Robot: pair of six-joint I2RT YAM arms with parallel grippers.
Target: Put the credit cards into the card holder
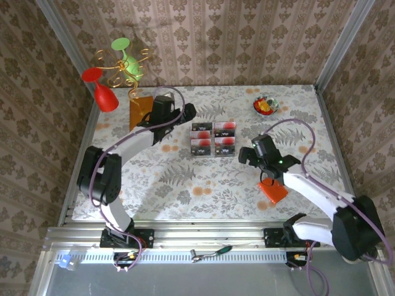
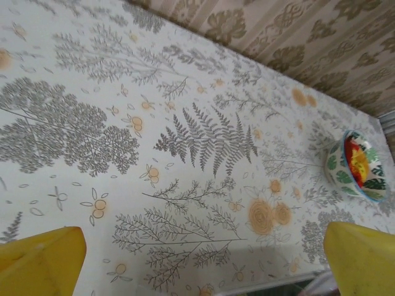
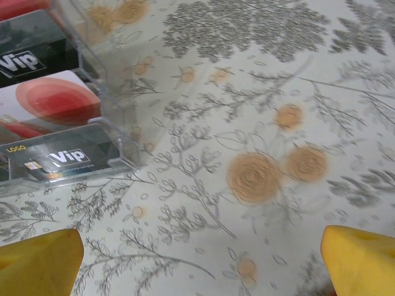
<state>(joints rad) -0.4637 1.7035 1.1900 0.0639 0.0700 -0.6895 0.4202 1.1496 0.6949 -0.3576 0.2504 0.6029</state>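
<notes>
**Left tool point(image 1: 189, 113) sits closest to the credit cards point(image 1: 213, 139); right tool point(image 1: 254, 158) hangs near the card holder point(image 1: 273, 192)**

The left tool hovers at the far left corner of the clear tray point(image 3: 117, 117) that holds the credit cards. Its jaws are spread wide and grip nothing. In the wrist view, its yellow fingertips point(image 2: 40, 262) frame bare flowered table point(image 2: 185, 154), with a small painted bowl point(image 2: 358, 166) off toward the far right.

The cards lie at mid-table in two columns, red faces and black faces alternating. Their long edges run left to right, roughly parallel to the near edge of the table.

To the right of the tray, near it but not touching, the right tool faces the cards. Its jaws are also fully apart and empty. Its wrist camera catches the tray's near right corner up and to its left.

The orange card holder lies askew on the table just on the near side of the right tool, between that tool and its base. It is partly tucked under the arm and well to the right of the cards.

The next move appears to turn on this split. The cards lie just right of the left tool and left of the right one. The holder lies within the right arm's easy reach. A card lifted from the tray would have to travel rightward and toward the near edge to reach the holder.
</notes>
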